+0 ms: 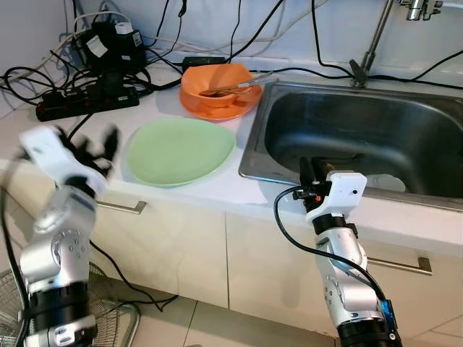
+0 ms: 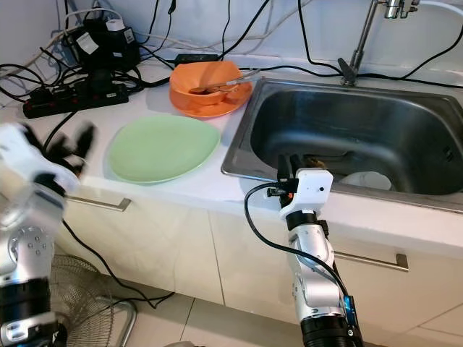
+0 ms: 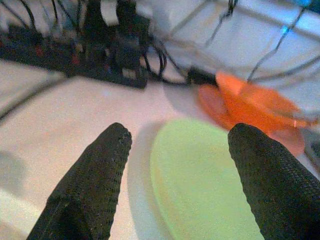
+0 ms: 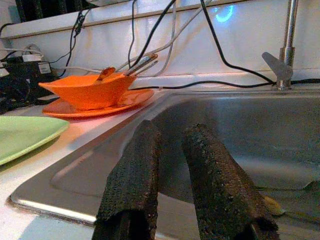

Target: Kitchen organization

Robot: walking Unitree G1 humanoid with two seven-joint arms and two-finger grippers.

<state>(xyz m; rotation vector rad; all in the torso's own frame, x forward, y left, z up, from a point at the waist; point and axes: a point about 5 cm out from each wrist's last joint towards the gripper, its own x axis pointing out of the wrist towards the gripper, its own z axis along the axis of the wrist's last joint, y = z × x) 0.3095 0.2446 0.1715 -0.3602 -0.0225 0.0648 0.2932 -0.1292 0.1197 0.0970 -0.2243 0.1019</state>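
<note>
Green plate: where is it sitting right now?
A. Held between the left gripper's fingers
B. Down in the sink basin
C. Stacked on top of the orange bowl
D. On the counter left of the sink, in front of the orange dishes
D. The green plate lies flat on the white counter, left of the sink and nearer than the orange bowl; the left gripper is open, short of it.

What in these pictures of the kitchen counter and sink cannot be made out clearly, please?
- Left gripper: motion-blurred in both eye views, though the left wrist view shows its fingers spread.
- Orange bowl: its contents beyond the utensil handles are too small to tell in the eye views.
- Faucet: its spout is cut off by the top edge.
- White object in the sink: partly hidden by the sink's front rim.
- Right gripper: fingers close, gap unclear.
</note>
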